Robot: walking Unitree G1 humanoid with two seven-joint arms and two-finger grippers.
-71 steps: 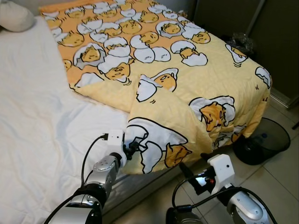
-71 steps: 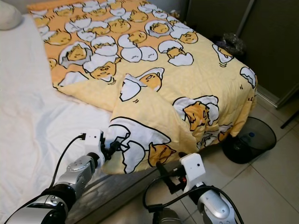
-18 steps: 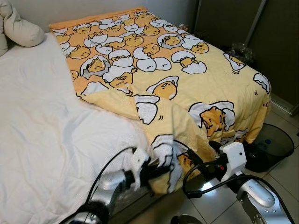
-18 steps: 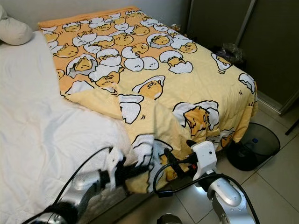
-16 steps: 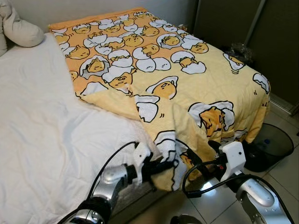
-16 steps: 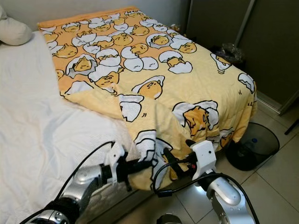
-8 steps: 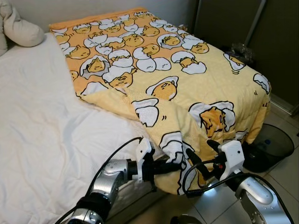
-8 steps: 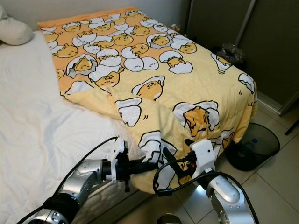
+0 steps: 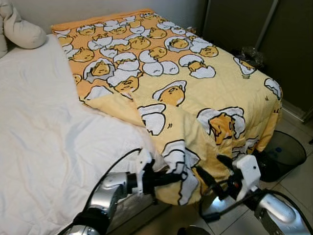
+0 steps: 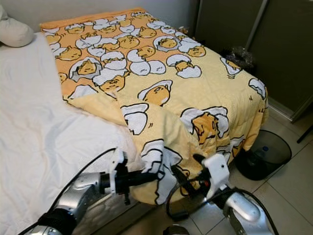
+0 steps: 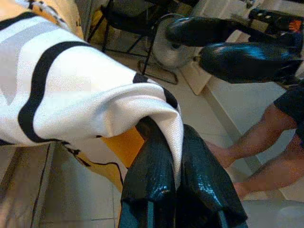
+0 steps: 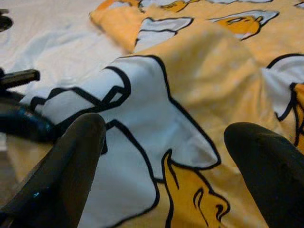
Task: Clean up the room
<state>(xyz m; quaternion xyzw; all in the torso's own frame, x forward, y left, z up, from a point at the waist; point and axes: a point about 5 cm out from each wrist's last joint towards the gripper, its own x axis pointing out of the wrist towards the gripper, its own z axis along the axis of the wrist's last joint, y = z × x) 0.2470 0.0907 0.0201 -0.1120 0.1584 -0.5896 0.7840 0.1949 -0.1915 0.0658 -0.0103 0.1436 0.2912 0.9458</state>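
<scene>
A yellow blanket [image 9: 195, 88] printed with cartoon eggs covers the right half of the bed, and its near corner is folded back over itself. My left gripper [image 9: 172, 176] is shut on that folded corner at the bed's front edge. In the left wrist view the white-and-black cloth [image 11: 95, 95] is pinched between the fingers [image 11: 152, 166]. My right gripper [image 9: 215, 170] hovers open just right of the held corner, close to the hanging blanket [image 12: 161, 118], with nothing between its fingers [image 12: 71, 161].
A bare white sheet [image 9: 44, 127] covers the bed's left half, with a pillow [image 9: 24, 29] at the far left. A dark round bin [image 9: 286, 152] stands on the tiled floor by the bed's right corner, below dark wardrobe doors [image 9: 288, 44]. A person's legs [image 11: 266, 156] stand nearby.
My left gripper has drawn the blanket corner to the right, so the fold droops more. My right gripper has moved a little higher and to the right.
</scene>
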